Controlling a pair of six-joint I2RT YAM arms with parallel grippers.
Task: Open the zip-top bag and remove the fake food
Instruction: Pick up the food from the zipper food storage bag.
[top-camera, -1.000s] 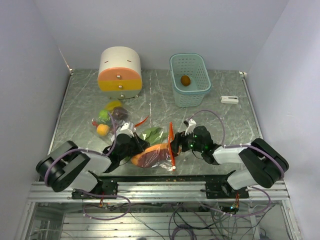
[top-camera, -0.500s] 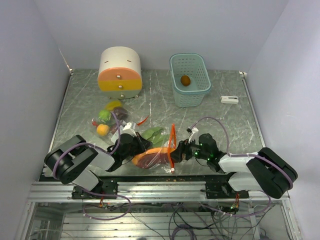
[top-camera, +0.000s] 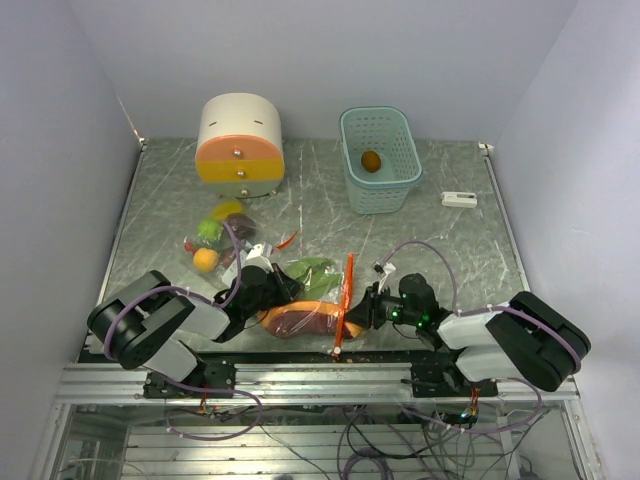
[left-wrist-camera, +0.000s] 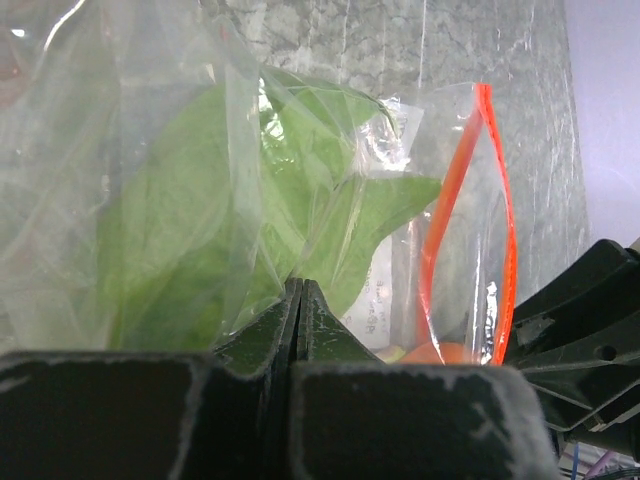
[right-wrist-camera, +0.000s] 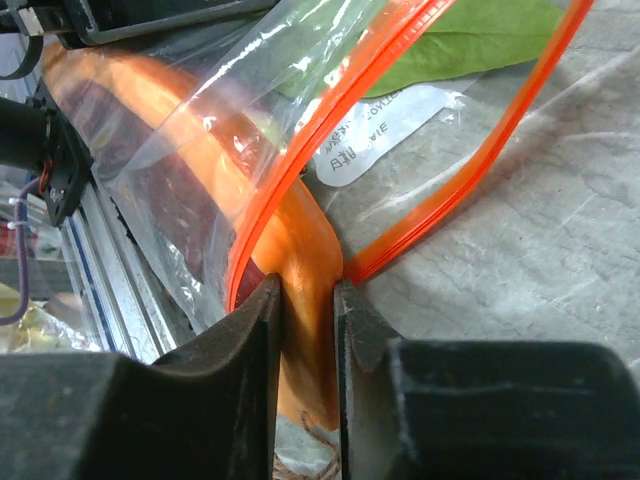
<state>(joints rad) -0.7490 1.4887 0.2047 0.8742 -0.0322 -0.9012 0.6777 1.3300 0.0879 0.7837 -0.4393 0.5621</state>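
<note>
The clear zip-top bag (top-camera: 318, 287) with its orange zip (top-camera: 346, 290) lies near the table's front edge, mouth open toward the right. Inside are fake food pieces: a flat green leaf (top-camera: 310, 268) (left-wrist-camera: 200, 230) and a long orange and dark red piece (top-camera: 300, 320) (right-wrist-camera: 290, 220). My left gripper (top-camera: 272, 297) (left-wrist-camera: 301, 285) is shut on the bag's plastic at its closed end. My right gripper (top-camera: 358, 315) (right-wrist-camera: 308, 290) is just outside the mouth, both fingers pressed against the end of the orange piece. The zip (right-wrist-camera: 400, 70) gapes open above it.
A second clear bag of small fruits (top-camera: 215, 240) lies behind the left arm. The cream-and-orange drawer box (top-camera: 240, 145) stands at the back left. A teal basket (top-camera: 352, 190) holding an orange fruit (top-camera: 371, 160) stands at the back middle, a small white item (top-camera: 459, 199) to its right.
My right gripper has moved toward the front edge, just outside the bag's mouth, and its jaws have closed from wide onto the orange piece. The left gripper has kept its hold.
</note>
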